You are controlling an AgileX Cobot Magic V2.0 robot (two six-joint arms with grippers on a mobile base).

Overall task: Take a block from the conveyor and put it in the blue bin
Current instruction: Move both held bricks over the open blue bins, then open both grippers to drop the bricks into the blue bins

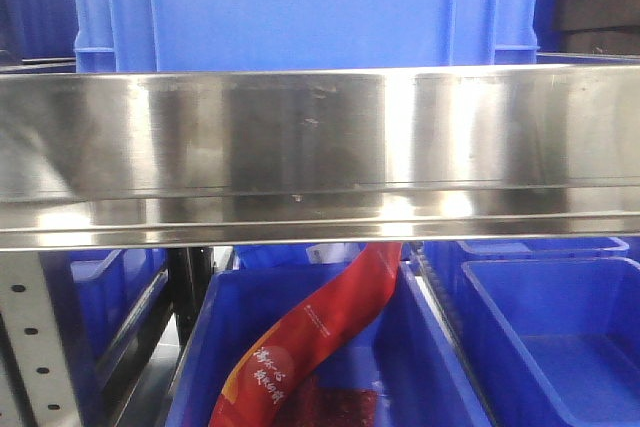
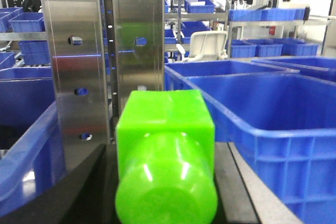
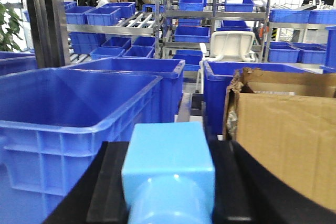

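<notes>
Rack [image 2: 79, 66] behind; blue bin [image 2: 294, 145] nr fingers [image 2: 231, 187]

Front view close against steel rail [image 1: 320, 137]; wrist views look level forward, sharing distant white chair [image 2: 207, 45].

Lime-green fingertips [image 2: 166, 129] and pale-blue fingertips show lower centre among deep-blue bins [image 3: 58, 153], with a streaky silver rail [image 1: 320, 142], a yellow-lettered red banner [image 1: 335, 317] and brown cardboard [image 3: 286, 140].

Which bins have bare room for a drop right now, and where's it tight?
Front view: the lower right bin shows bare floor; the centre bin holds a red package. Right wrist: the big bin left of the light blue fingertips looks empty inside; the cardboard box crowds the right.
</notes>
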